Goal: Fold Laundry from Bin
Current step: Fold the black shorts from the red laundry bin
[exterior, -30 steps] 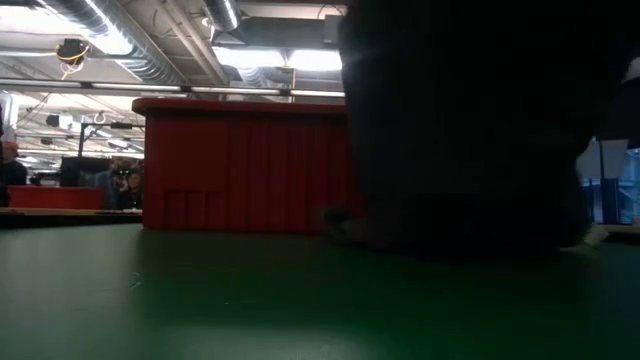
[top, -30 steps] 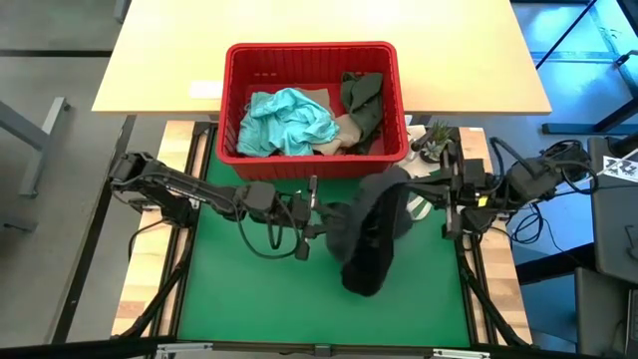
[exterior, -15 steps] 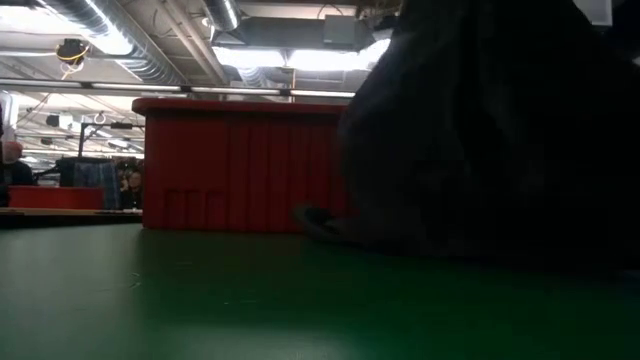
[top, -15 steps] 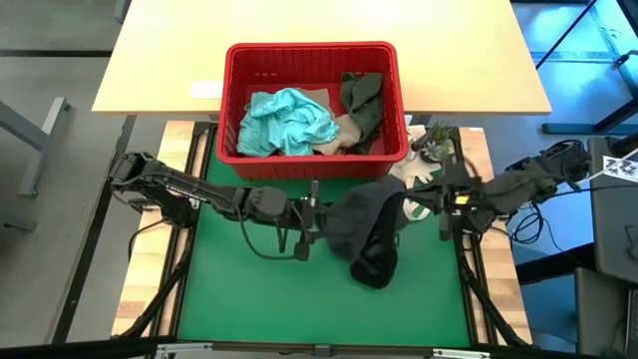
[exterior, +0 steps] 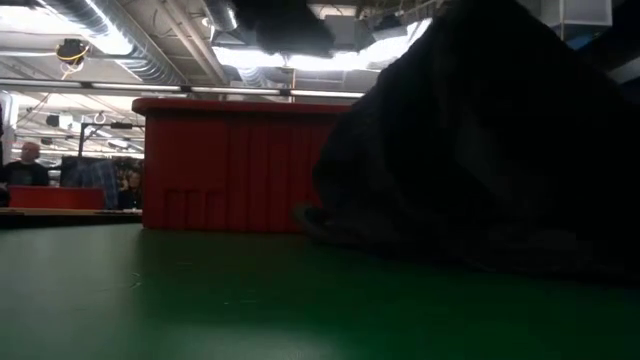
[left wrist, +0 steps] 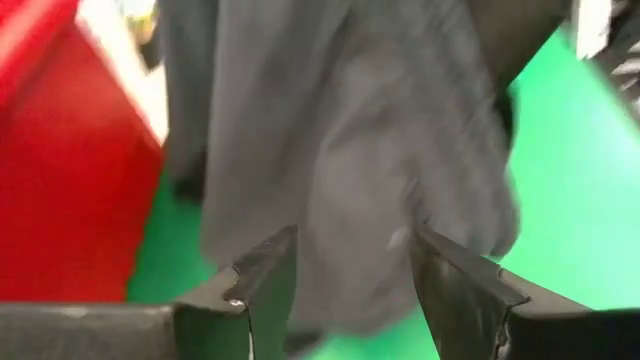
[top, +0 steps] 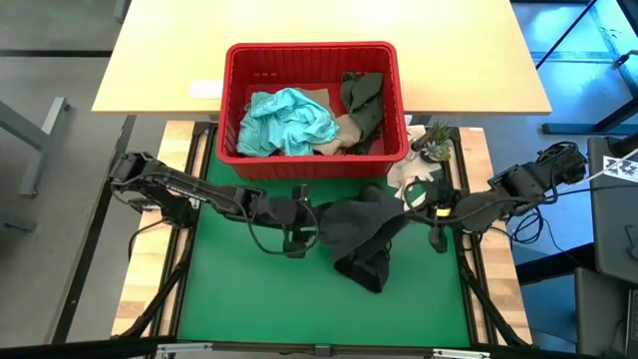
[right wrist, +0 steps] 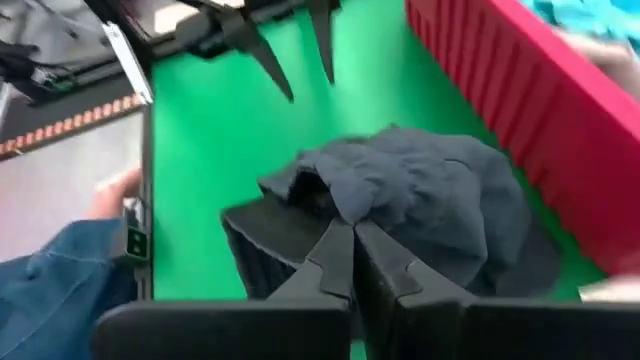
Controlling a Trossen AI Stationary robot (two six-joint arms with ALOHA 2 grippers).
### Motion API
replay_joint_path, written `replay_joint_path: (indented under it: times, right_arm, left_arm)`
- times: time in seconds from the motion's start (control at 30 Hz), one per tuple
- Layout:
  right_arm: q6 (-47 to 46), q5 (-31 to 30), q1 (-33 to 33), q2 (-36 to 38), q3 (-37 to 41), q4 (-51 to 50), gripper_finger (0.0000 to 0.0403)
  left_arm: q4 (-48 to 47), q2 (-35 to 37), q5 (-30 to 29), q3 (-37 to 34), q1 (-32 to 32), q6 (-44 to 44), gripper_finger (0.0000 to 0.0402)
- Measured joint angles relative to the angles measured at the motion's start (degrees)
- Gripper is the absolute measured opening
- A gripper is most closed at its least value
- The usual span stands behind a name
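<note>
Over green mat (top: 229, 289) hangs one dark garment (top: 364, 234), unfolded — left gripper (top: 304, 221) released beside it, right gripper (top: 419, 207) pinching its edge — three garments wait in bin (top: 311, 160).

Dark grey garment (top: 364, 231): hanging from my right gripper down to the green mat before me, just in front of the bin. Bin (top: 311, 52): red, slotted walls, upright. Inside it: teal garment (top: 287, 120), bunched; beige-tan piece (top: 344, 130); olive green piece (top: 363, 97).

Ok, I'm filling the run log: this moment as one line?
dark grey garment hanging over green mat | left gripper open beside it | right gripper shut on it | red bin holds others
</note>
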State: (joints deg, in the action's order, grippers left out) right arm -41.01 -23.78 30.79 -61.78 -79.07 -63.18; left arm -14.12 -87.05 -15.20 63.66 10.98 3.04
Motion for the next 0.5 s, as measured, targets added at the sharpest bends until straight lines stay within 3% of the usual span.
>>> replay_joint_path:
  times: [0.17, 0.5]
  right_arm:
    - [-2.2, 1.2, 0.0, 0.0, 0.0, -2.8, 0.0001]
    - [-2.3, 7.0, 0.0, 0.0, 0.0, -3.8, 0.0001]
  left_arm:
    - [-5.7, -1.1, -1.9, 0.0, -0.6, 2.8, 0.0185]
    - [-5.8, -12.4, -1.0, 0.0, -4.4, 2.6, 0.016]
